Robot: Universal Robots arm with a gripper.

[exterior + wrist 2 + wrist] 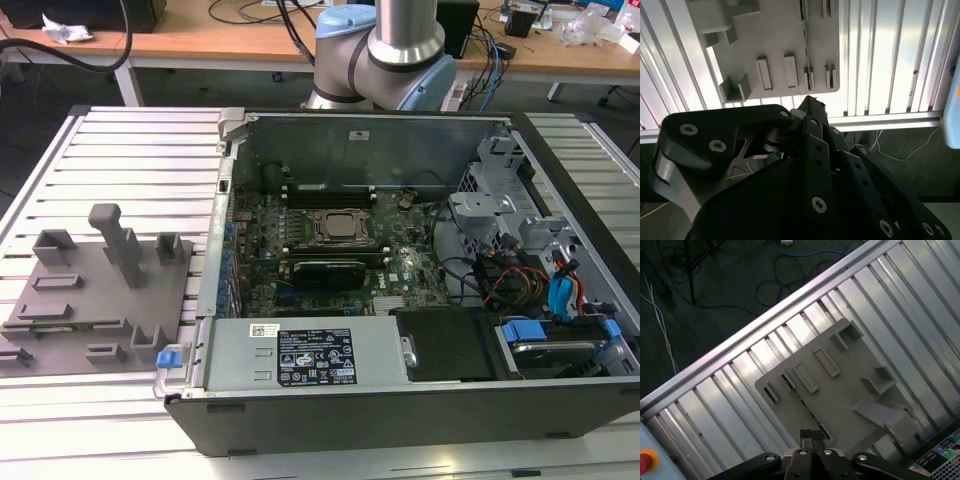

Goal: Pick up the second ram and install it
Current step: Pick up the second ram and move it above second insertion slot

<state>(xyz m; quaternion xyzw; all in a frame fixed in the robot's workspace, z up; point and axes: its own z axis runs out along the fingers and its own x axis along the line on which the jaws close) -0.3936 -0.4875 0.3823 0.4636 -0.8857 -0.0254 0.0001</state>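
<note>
Overhead, the gripper (812, 436) hangs above the grey tray (850, 370), second ram (800, 399) not yet lifted.
In the first wrist view the fingers (806, 438) sit pressed together with nothing between them, high over the tray on the slatted desk (140, 150). The second ram stands on edge in the tray's slots, a thin dark line in both wrist views. The open computer case (400, 400) lies beside the tray, on the exterior view's right.
</note>
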